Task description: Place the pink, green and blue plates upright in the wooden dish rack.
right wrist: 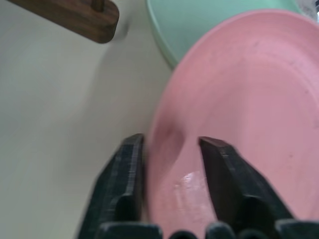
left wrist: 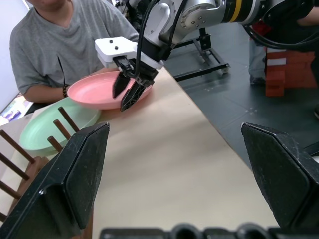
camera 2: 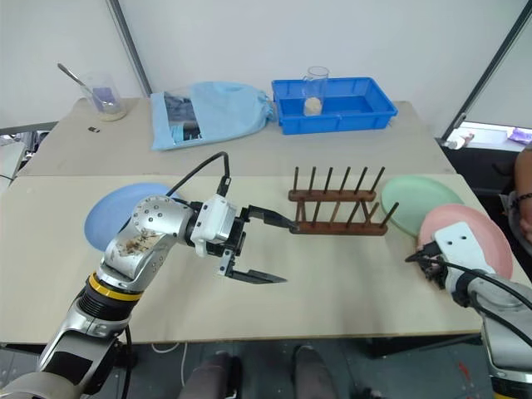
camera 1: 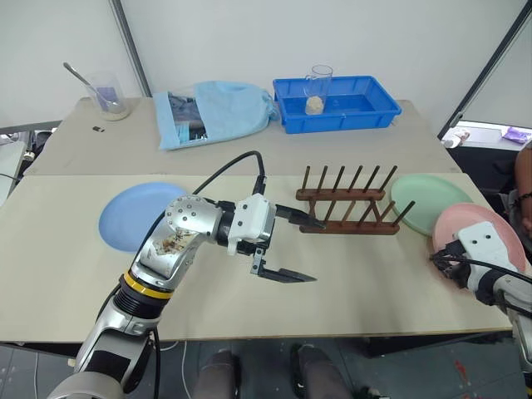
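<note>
Plates lie flat on the tabletop (camera 1: pixel 349 291) except the tipped pink one, none in the rack yet: the blue plate (camera 1: pixel 133 214) at about nine o'clock, the green plate (camera 1: pixel 428 199) at three o'clock, and the pink plate (camera 1: pixel 490 233) overlapping the green one's near edge at about four o'clock. Between them, just past the centre, stands the wooden dish rack (camera 1: pixel 347 212), its pegs empty, probably set mid-table so either arm can reach it. The left end effector (camera 1: pixel 301 248) hangs beside the rack's nine o'clock end with its fingers spread wide and nothing between them, likely waiting clear of the work. The right end effector (right wrist: pixel 169 174) straddles the pink plate's near rim, one finger outside and one over the inside, narrowing but not visibly clamped; I judge a rim grasp is under way. A seated person (left wrist: pixel 60 45) beyond the plates is cut off, and the pink plate's far edge is cropped.
</note>
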Tool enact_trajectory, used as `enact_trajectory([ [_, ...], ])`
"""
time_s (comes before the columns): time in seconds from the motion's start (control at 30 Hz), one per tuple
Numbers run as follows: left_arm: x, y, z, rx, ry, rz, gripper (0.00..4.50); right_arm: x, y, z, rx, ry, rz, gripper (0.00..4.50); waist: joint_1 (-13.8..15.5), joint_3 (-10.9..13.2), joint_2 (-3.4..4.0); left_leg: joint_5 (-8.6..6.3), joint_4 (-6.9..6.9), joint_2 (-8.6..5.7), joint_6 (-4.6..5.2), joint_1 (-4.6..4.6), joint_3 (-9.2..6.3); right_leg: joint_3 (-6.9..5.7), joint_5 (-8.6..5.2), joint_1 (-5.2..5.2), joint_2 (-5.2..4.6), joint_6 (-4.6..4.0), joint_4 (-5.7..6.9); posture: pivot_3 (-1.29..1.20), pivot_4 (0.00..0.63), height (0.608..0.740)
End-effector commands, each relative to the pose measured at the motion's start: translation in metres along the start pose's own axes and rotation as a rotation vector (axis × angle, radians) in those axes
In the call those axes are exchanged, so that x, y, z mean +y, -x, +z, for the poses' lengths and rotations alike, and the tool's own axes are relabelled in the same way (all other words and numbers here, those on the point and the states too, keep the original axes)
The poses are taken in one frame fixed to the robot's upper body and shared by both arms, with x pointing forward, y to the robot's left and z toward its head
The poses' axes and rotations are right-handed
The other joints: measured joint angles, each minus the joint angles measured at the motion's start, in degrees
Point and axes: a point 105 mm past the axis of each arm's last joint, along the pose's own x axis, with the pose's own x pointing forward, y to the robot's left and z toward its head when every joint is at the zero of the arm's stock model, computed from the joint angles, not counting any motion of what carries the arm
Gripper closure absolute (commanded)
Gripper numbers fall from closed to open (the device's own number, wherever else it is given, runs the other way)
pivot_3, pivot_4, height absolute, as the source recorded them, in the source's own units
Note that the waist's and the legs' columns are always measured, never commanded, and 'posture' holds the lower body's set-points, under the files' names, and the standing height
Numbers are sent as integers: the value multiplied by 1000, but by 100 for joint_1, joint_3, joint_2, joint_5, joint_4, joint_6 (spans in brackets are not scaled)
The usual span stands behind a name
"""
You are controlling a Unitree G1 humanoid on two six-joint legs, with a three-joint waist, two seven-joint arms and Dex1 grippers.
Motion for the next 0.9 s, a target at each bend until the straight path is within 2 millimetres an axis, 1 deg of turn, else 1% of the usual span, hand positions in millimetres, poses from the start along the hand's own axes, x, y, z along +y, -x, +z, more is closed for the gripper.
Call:
enact_trajectory([
  [0.03,5,1,6,-5,-40,20,0,-4,4,10,-33,-12,-19,4037,0,0,0,0,0,0,0,0,0,0,0,0,0,0,0,0,150,720],
  [0.07,5,1,5,-3,-41,24,0,-3,4,11,-36,-15,-20,4477,-8,0,0,0,1,0,0,1,0,0,0,0,0,0,0,0,150,720],
  [0.17,8,3,4,7,-49,43,0,-6,9,19,-58,-17,-35,4477,-18,0,0,0,2,3,0,4,1,0,0,2,1,1,0,0,150,720],
  [0.27,9,5,4,9,-44,60,0,-12,22,31,-90,-4,-65,4477,-14,0,0,0,1,4,0,5,0,-1,1,0,3,1,3,0,150,720],
  [0.33,10,8,4,10,-33,79,0,-18,36,44,-126,27,-93,4477,-9,0,2,0,0,5,0,5,-1,-1,1,0,3,1,4,0,150,720],
  [0.4,11,12,3,14,-23,100,0,-25,52,61,-175,63,-121,4477,-14,-1,6,0,-1,4,0,3,0,-1,0,-2,2,1,3,0,150,720],
  [0.47,13,17,3,16,-12,125,0,-29,66,83,-241,96,-117,4477,-15,-1,7,0,-1,4,0,2,1,0,0,-3,2,1,1,0,150,720],
  [0.57,17,22,6,1,20,155,0,-25,81,120,-379,136,-34,4477,-27,-1,6,0,-1,5,0,2,2,-1,0,-3,2,1,-1,0,150,720],
  [0.63,19,25,8,-13,47,166,0,-17,89,151,-521,132,57,4477,-33,0,5,0,-1,6,0,4,0,-2,0,-2,3,1,0,0,150,720],
  [0.7,22,28,11,-24,57,175,0,-11,97,179,-689,82,156,4477,-48,3,1,0,0,8,0,7,-4,-6,1,-1,5,1,1,0,150,720],
  [0.73,24,29,12,-25,57,178,0,-10,100,187,-732,61,192,4477,-37,3,0,0,-1,10,0,6,-5,-6,1,-2,9,1,-1,0,150,720],
  [0.83,26,32,16,-34,54,185,0,-9,100,205,-824,-80,309,4477,-24,3,0,0,-1,10,0,4,-11,-7,1,0,10,1,-1,0,150,720],
  [0.9,26,33,19,-42,57,185,0,-13,99,213,-869,-226,423,4477,-18,3,0,0,-2,8,0,1,-11,-5,0,1,9,0,-1,0,150,720],
])
